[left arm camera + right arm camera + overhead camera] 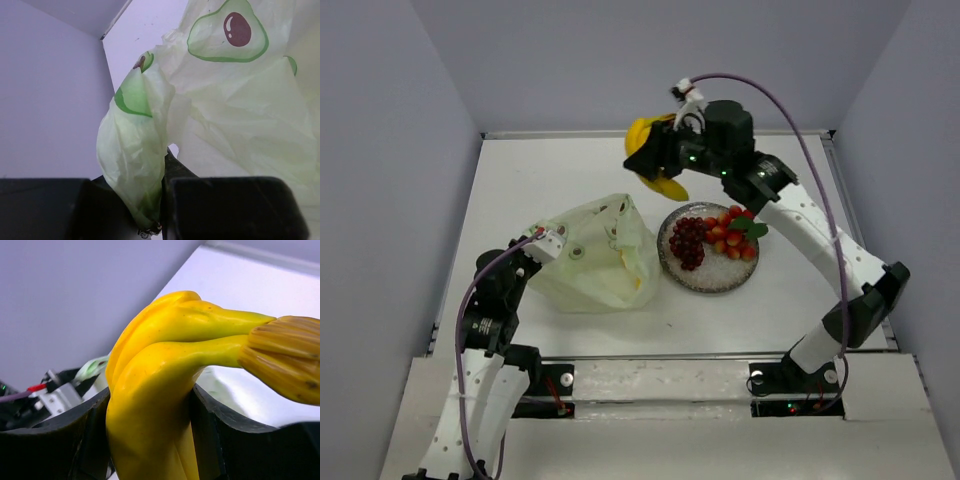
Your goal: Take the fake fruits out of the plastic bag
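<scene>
From above, your right claw point(660, 165) is clamped on the bananas point(642, 132) and holds them high over the worktop point(550, 170), behind the plate point(720, 278) where the grapes point(687, 240) and berries point(732, 232) lie. Your left claw point(546, 243) pinches the left edge of the bag point(595, 255). I'd judge you are mid-carry. Next, lower the bananas beside the other fruit and let go.

Left wrist: the claw is closed on a fold of the bag. The bag has avocado pictures but no readable writing.

Right wrist: both fingers grip the bananas tightly, and there are no labels.
</scene>
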{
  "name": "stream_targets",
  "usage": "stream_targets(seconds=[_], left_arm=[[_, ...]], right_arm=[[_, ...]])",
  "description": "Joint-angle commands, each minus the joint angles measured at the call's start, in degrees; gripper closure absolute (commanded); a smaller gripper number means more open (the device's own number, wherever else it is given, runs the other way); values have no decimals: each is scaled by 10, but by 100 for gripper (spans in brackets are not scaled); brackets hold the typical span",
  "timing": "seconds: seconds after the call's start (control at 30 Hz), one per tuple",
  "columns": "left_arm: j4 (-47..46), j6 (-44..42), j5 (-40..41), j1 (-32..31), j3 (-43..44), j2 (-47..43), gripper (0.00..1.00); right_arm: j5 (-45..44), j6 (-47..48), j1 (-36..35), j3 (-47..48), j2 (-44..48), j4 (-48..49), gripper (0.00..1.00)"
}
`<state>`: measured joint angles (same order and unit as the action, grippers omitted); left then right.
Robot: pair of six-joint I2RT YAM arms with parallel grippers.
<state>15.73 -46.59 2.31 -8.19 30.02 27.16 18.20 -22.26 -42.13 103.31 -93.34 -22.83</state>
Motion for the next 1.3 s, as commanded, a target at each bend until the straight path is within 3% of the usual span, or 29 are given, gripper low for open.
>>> stream_targets(seconds=[0.0, 0.23, 0.43, 0.6, 0.97, 1.1, 1.27], left_arm=[[-18, 11, 8, -1, 0, -1, 78], [-18, 4, 4, -1, 0, -5, 78], [-10, 4, 4, -1, 4, -6, 78], [-7, 4, -2, -1, 3, -14, 78], [-1, 1, -6, -1, 5, -23, 77], [2, 0, -19, -1, 7, -25, 77], [-2, 2, -38, -1, 9, -25, 77]], right_arm=[[-7, -45, 78, -109, 77, 40, 99], [-60, -4, 119, -333, 139, 42, 99], [-69, 20, 169, -432, 142, 70, 99], [-81, 41, 180, -450, 108, 91, 93], [-90, 61, 180, -428, 55, 78, 29], [-111, 58, 180, -413, 62, 69, 17], [-126, 73, 180, -375, 54, 31, 12]])
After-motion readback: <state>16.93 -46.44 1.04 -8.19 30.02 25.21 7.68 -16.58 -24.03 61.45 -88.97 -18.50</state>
